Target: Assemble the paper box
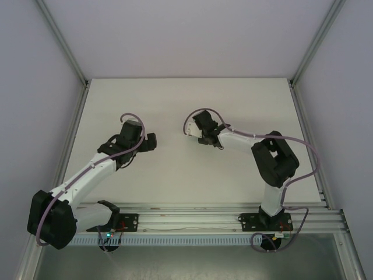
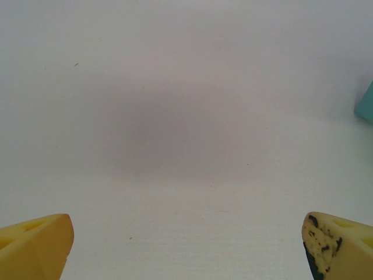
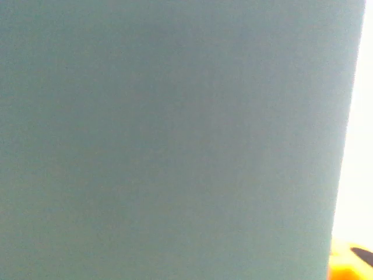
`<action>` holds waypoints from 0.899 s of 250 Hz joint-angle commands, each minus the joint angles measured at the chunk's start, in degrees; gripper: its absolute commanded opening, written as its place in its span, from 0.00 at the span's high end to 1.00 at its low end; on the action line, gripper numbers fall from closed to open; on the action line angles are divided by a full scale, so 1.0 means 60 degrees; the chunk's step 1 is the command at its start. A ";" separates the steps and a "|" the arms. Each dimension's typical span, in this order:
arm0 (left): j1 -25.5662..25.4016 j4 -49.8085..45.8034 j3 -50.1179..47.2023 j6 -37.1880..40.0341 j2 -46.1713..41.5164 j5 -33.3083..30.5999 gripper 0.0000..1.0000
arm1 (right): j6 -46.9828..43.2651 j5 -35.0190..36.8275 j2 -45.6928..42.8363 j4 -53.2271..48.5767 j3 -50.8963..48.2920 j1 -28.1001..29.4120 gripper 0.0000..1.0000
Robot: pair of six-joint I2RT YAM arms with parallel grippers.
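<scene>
The paper box showed as a teal corner at the right edge, beyond the left gripper, whose yellow fingers were spread wide above the white table; its card sat close against the right gripper, and I could not tell whether those jaws pinched it
</scene>
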 commanded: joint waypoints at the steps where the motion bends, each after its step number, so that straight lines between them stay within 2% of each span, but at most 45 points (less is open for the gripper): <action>1: 0.0113 -0.0084 -0.0194 0.0145 -0.0363 -0.0389 0.00 | -0.0123 0.0460 0.0134 0.0193 -0.0243 0.0099 0.32; 25: 0.0119 -0.0114 -0.0267 0.0138 -0.0550 -0.0477 0.00 | -0.0263 0.0077 -0.0081 0.0099 -0.0633 0.0206 0.17; 62: 0.0119 -0.0042 -0.0349 0.0178 -0.0763 -0.0441 0.00 | 0.0034 -0.0670 -0.0597 -0.1001 -0.0781 0.0355 0.06; 96: 0.0112 0.0046 -0.0380 0.0266 -0.0777 -0.0422 0.00 | 0.0465 -0.1790 -0.1015 -0.2612 -0.0462 0.0355 0.00; 135: 0.0117 0.0089 -0.0336 0.0321 -0.0752 -0.0349 0.00 | 0.0623 -0.2364 -0.1286 -0.3675 -0.0150 0.0367 0.00; 181: 0.0157 0.0536 -0.0351 0.0275 -0.0890 -0.0538 0.00 | 0.1356 -0.2370 -0.2502 -0.2319 -0.0875 0.0281 0.00; 208: 0.0475 0.1004 -0.0473 0.0222 -0.0871 -0.0741 0.00 | 0.2908 -0.2000 -0.3541 -0.1129 -0.1435 -0.0054 0.00; 225: 0.0940 0.1343 -0.0585 0.0189 -0.0788 -0.0514 0.00 | 0.4097 -0.1694 -0.4220 -0.0537 -0.1765 -0.0470 0.00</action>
